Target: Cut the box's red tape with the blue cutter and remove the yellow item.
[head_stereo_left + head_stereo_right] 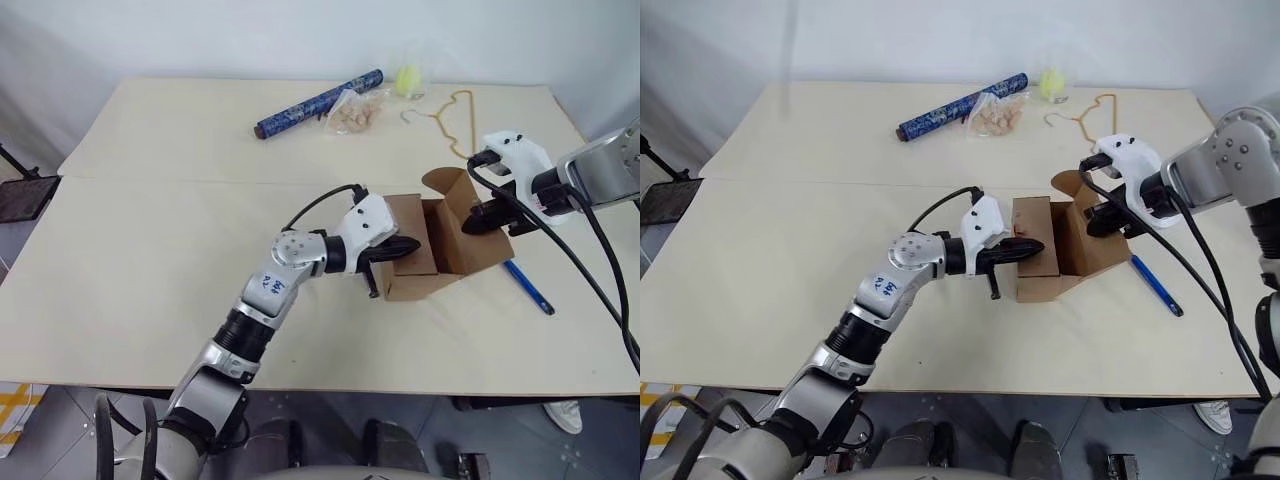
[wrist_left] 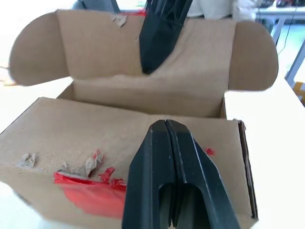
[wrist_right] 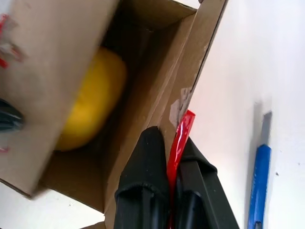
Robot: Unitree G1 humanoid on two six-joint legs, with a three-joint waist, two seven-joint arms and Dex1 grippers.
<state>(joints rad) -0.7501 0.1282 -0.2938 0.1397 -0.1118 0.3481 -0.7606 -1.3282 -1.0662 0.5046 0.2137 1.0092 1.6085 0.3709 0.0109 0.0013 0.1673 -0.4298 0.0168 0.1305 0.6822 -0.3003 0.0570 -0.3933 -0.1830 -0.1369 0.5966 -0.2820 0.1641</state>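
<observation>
I see my right gripper [image 3: 171, 191] clamped on the box's [image 1: 440, 262] raised flap, its fingers pinching the cardboard edge with a strip of the red tape [image 3: 180, 138] squeezed between them. My left gripper [image 2: 167, 129] is pressed fully together and holds nothing; its tips rest against the box's near closed flap, just above a torn patch of that tape. One box sits open on the table [image 1: 150, 250]. One yellow item [image 3: 90, 107] lies inside the box, partly hidden by the near flap. One blue cutter [image 1: 528, 286] lies on the table just beside the box, on its right. Beyond the box lie a dark blue roll [image 1: 318, 103], a clear bag [image 1: 355, 113] whose contents I cannot identify, and a wire hanger [image 1: 455, 118].
</observation>
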